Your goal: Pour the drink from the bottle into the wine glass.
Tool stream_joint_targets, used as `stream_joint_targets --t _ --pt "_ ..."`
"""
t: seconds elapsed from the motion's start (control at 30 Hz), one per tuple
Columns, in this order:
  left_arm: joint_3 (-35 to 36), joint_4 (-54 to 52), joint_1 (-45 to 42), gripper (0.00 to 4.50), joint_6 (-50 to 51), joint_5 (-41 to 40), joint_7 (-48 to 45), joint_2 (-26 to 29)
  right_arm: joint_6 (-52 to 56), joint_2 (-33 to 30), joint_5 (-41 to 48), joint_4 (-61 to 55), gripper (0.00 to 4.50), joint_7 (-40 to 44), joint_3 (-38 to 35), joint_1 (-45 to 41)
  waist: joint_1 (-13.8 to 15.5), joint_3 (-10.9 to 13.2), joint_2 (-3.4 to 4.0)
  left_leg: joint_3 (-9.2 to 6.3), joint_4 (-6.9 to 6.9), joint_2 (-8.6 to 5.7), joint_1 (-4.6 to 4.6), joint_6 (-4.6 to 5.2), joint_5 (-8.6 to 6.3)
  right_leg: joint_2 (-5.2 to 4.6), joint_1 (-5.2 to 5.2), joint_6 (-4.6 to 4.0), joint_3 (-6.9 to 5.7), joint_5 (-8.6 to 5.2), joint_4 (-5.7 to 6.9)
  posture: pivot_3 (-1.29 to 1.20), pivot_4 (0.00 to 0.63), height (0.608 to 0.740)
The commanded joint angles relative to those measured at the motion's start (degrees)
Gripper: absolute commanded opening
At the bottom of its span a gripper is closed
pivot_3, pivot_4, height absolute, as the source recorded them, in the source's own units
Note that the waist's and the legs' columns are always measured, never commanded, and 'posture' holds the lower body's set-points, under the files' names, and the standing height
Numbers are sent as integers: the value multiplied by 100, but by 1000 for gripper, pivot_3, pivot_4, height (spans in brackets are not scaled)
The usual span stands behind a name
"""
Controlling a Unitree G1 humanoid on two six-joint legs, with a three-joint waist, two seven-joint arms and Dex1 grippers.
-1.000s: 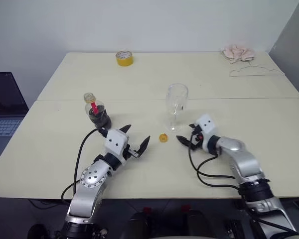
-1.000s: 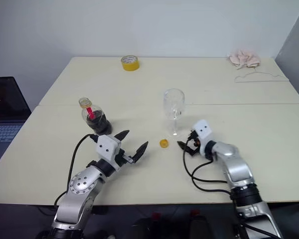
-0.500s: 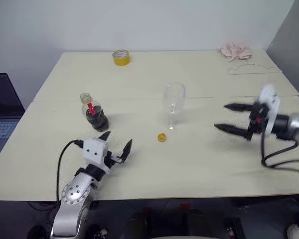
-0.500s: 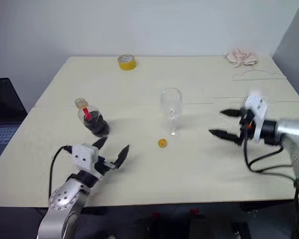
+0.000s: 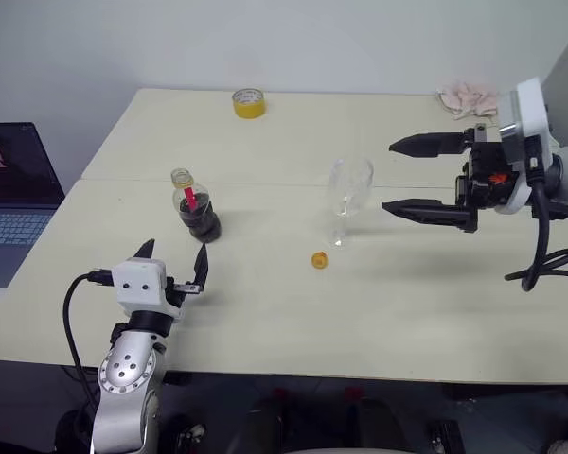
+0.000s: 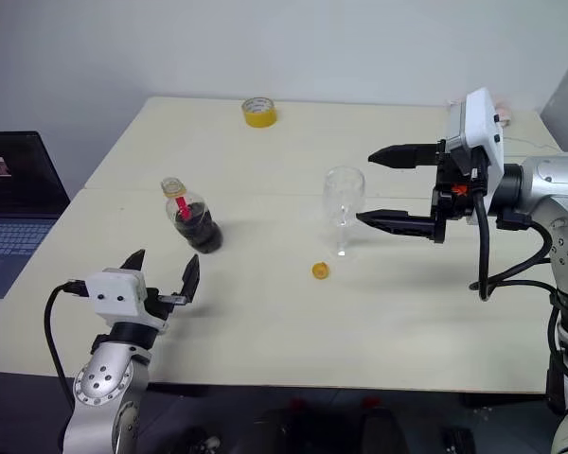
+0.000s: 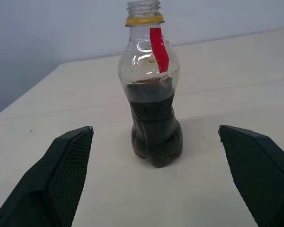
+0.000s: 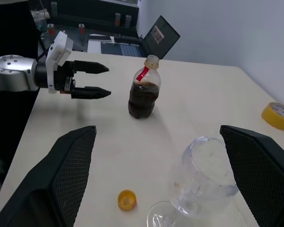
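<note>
The bottle (image 5: 197, 208) stands upright on the left half of the table, uncapped, with dark drink (image 7: 154, 125) filling its lower half. Its small yellow cap (image 5: 319, 259) lies on the table in front of the wine glass (image 5: 348, 194), which stands upright in the middle and looks empty. My left gripper (image 5: 175, 251) is open, low over the table, just in front of the bottle and pointing at it without touching. My right gripper (image 5: 389, 177) is open, raised in the air to the right of the glass bowl, pointing left, one finger above the other.
A yellow tape roll (image 5: 249, 102) sits at the table's far edge, and a pink cloth (image 5: 469, 97) lies at the far right corner. An open laptop (image 5: 14, 203) stands off the table's left side. A seam (image 5: 265, 183) runs across between the two tabletops.
My right gripper rose from the table near the glass's foot into the air and turned to point left. My left gripper moved left, in front of the bottle. The camera view shifted.
</note>
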Motion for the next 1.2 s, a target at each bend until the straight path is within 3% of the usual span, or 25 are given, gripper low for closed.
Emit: stream_joint_targets --t 0.03,0.47,1.2 --pt "55 -28 -200 4500 34 40 88 21 36 -170 2 -221 4476 -20 -30 23 0 0 0 0 0 1 0 0 0 0 0 0 -1 0 0 0 150 740" --pt "257 716 -1298 4500 462 67 202 350 205 -209 72 -790 4476 -341 37 488 -14 1 -2 -1 0 6 2 -1 1 4 -3 0 -6 1 5 0 150 740" --pt "173 1905 -2345 4500 685 -137 -234 554 414 -270 300 -1125 4476 -811 -193 716 -25 3 -5 -3 2 4 2 -2 1 3 -2 -1 -9 2 7 0 150 740"
